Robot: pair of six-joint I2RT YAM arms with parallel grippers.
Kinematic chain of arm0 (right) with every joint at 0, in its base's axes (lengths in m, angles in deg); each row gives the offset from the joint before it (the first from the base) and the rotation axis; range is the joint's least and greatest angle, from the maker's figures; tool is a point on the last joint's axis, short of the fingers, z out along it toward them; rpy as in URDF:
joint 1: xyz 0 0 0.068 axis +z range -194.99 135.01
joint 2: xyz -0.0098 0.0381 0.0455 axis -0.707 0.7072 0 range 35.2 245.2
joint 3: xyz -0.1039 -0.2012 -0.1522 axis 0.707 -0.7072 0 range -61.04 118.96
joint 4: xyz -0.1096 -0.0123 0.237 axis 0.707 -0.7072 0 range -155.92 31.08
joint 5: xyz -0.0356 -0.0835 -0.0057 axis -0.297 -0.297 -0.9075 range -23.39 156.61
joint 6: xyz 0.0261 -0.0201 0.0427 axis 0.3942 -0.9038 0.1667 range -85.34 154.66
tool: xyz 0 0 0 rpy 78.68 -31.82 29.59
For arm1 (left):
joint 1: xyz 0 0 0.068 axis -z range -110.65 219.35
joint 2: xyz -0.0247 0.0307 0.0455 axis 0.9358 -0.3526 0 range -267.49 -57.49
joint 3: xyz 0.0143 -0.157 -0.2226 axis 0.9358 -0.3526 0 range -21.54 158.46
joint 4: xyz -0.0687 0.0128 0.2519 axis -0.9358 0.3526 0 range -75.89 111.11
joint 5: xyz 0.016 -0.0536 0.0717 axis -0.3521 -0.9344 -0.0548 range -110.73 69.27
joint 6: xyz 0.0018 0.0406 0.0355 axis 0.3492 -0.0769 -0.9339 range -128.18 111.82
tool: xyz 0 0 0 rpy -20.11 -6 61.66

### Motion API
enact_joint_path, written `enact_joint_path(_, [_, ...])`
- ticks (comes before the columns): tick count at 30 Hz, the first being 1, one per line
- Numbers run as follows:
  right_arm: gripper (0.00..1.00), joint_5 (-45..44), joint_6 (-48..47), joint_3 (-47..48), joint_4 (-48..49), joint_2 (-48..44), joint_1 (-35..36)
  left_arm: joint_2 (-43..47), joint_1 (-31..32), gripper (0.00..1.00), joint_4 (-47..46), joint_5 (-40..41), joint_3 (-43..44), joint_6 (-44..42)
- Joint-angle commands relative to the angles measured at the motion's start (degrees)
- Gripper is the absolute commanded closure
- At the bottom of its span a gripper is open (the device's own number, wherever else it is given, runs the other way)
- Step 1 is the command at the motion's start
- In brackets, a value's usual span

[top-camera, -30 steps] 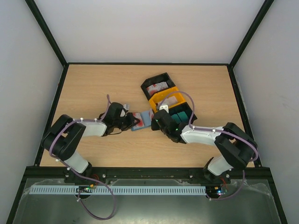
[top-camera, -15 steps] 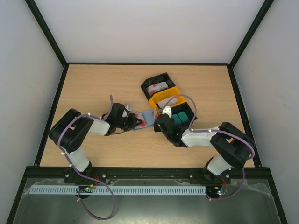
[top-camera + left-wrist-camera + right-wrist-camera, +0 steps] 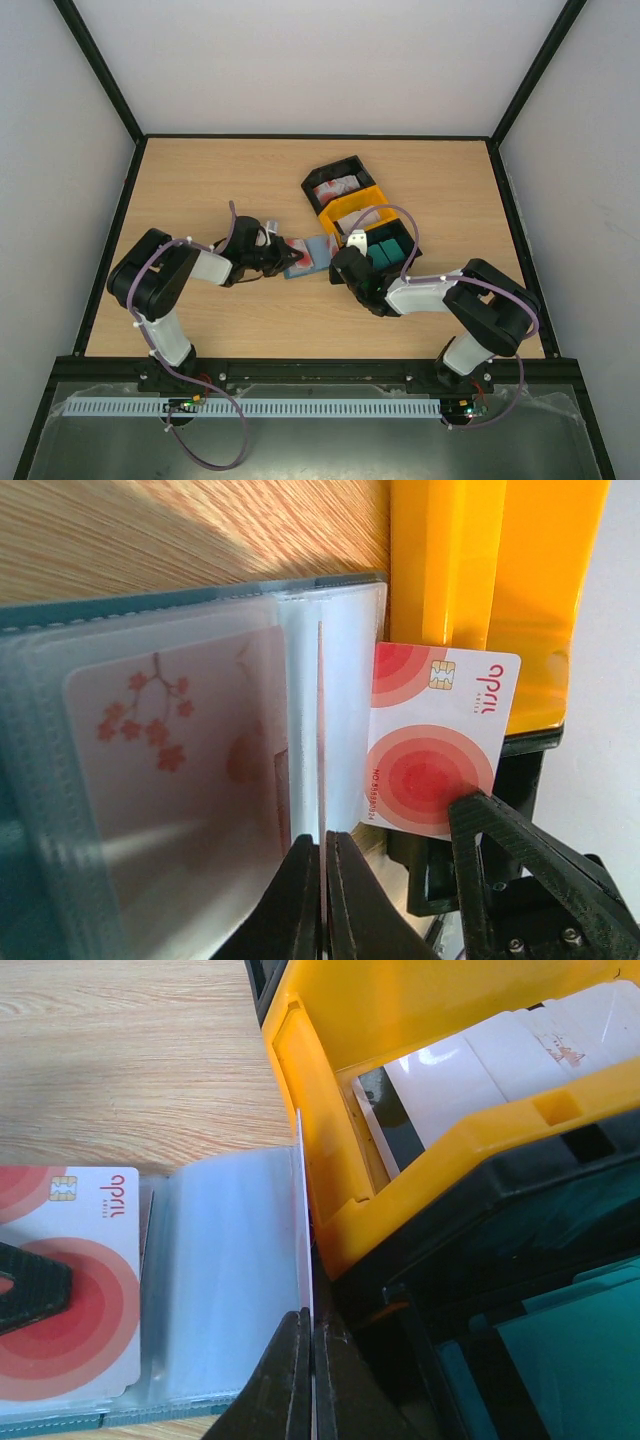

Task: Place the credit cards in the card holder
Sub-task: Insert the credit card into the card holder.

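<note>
**Top view.** The card holder (image 3: pixel 314 250) lies open on the wooden table (image 3: pixel 200 180), left of a row of bins. The left gripper (image 3: pixel 278 256) is at its left edge and the right gripper (image 3: pixel 343 262) just off its right edge. In the row, a yellow bin (image 3: pixel 345 207) sits between two black bins (image 3: pixel 318 176). The nearer black bin holds teal cards (image 3: pixel 383 250).

**Left wrist view.** The left gripper (image 3: pixel 322 842) has its jaws pressed together on a thin card, which stands on edge. The sleeves are glossy, frosted plastic with stitched seams, and the cover edge is teal. A pale card with red blossoms (image 3: pixel 170 770) sits inside a pocket to the left. To the right of the sleeves, against the yellow bin, is a red-and-white card (image 3: pixel 430 750). It is flat and smooth with rounded corners, a gold chip and concentric red circles. One of the right gripper's fingers (image 3: pixel 505 835), black and angular, clamps its lower corner.

**Right wrist view.** The right gripper (image 3: pixel 312 1325) is closed on that card, seen edge-on as a thin white line touching the yellow bin's wall. Clear sleeves spread to the left. The furthest holds a second red-circle card (image 3: pixel 95 1290), with a ribbed black fingertip (image 3: pixel 30 1288) resting on it. White cards (image 3: pixel 450 1080) lie in the yellow bin.
</note>
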Motion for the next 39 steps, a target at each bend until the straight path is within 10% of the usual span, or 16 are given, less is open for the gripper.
enact_joint_path(1, [0.98, -2.3, 0.5, -0.8, -0.6, 1.4, 0.3, -2.7, 0.0, 0.97, -3.4, -3.0, 1.6, 0.8])
enact_joint_path(39, [0.98, -0.8, 1.7, -0.6, -0.9, 2.8, 0.4, -12.2, 2.1, 0.96, -10.1, -4.2, 4.4, 2.3])
